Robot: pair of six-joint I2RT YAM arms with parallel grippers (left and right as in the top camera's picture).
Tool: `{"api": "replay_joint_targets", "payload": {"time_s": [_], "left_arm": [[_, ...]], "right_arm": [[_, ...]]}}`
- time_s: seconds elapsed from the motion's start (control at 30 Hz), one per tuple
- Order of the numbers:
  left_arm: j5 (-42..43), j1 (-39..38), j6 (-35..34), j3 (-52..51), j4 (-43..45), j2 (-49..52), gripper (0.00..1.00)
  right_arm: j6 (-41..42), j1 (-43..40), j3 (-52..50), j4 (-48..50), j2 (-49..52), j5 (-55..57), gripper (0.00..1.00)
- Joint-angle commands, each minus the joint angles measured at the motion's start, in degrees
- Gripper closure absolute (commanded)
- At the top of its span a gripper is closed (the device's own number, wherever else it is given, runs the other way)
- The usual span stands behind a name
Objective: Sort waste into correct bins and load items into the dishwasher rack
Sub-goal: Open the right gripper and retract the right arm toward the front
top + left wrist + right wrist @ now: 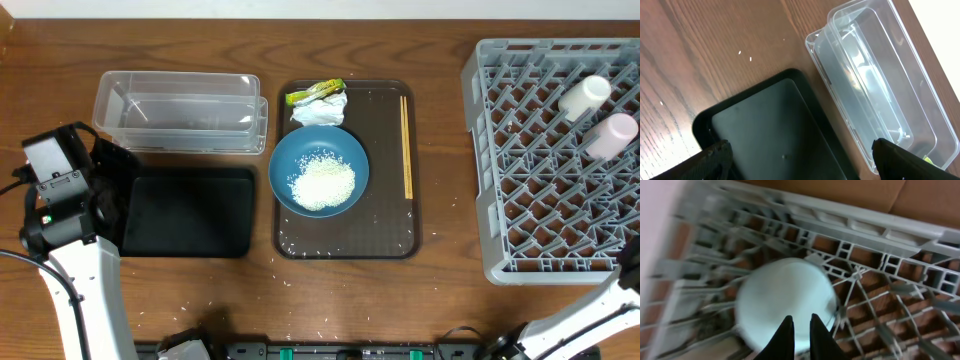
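Left end effector (807, 162) first, since its wrist view is the closest look: both fingers sit in the bottom corners of the frame, spread wide, with nothing between them. It hangs over the black tray (775, 125), which looks bare apart from a speck or two. A couple of stray rice grains (751, 59) lie on the wooden surface (695, 55) in the upper left.

From overhead, the clear plastic tub (180, 110) sits just above the black tray at the left. In the middle of the frame is the brown serving tray (385, 215). The yellow-green wrapper (315, 92) and crumpled tissue (318, 110) are at its top edge, touching each other. Right below them is the blue bowl (345, 150) with a pile of white rice (322, 183) inside. The chopsticks (406, 145) lie side by side along the tray's right side.

Far right is the grey dishwasher rack (520, 200), with the white cup (585, 95) and pink cup (612, 135) lying near its upper right corner.

Right wrist view is blurry. The right end effector (801, 330) has its fingers pulled almost together, just a sliver apart, in front of a small light-blue bowl (785, 292) in the rack. Can't tell if it's pinching the bowl.
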Motion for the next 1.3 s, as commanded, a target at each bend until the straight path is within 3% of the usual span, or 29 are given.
{"api": "replay_joint_targets", "payload": {"time_s": [0.0,0.63,1.07,1.27], "left_arm": [[-0.9,0.2,-0.3,1.2,-0.2,-0.3,0.08],[-0.9,0.2,-0.3,1.2,-0.2,-0.3,0.08],[-0.9,0.2,-0.3,1.2,-0.2,-0.3,0.08],[-0.9,0.2,-0.3,1.2,-0.2,-0.3,0.08]], "right_arm": [[-0.8,0.1,0.1,0.8,1.6,2.9,0.90],[-0.8,3.2,0.1,2.2,6.3,-4.6,0.90],[-3.8,2.9,0.3,7.8,5.9,-30.7,0.89],[-3.8,2.8,0.3,7.8,5.9,-31.8,0.90]]}}
